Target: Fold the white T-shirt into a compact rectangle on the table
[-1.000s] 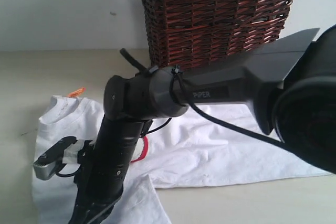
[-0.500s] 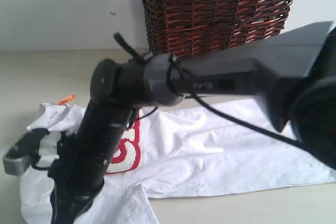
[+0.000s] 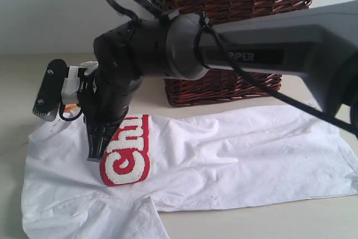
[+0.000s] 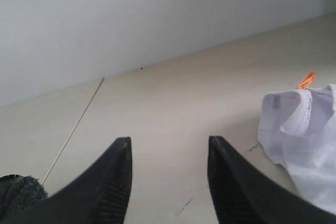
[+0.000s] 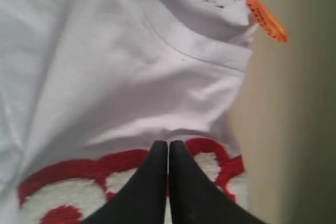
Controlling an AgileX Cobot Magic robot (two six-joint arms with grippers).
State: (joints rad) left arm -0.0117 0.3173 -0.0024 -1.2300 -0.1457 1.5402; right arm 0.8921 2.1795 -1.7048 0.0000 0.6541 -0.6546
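Ahead of the left pincer lies bare table. Its two dark fingers stand apart with nothing between them, so it is released and idle. The collar end of the white T-shirt, with its orange tag, sits off to one side of the fingertips and clear of them.

Further right, the right pincer has reached across the middle and points down at the chest of the shirt. It is just beside the red strip with its fuzzy white lettering. The wrist view shows its jaws pressed together tip to tip. It is clenched, and no cloth shows between the tips. The tips are clear of the fabric.

Past the pincer to the right, the body of the shirt lies spread out long and mostly flat on the table, with soft wrinkles. Behind it stands the wicker basket.

Judging from this, the folding is at an early stage. The shirt is laid out but is far from a compact rectangle. The next move probably calls for the right pincer to part its jaws and take a true hold on an edge near the collar. The left pincer would need to come in to the cloth to share the fold. A one-sided pull could drag the shirt rather than crease it.
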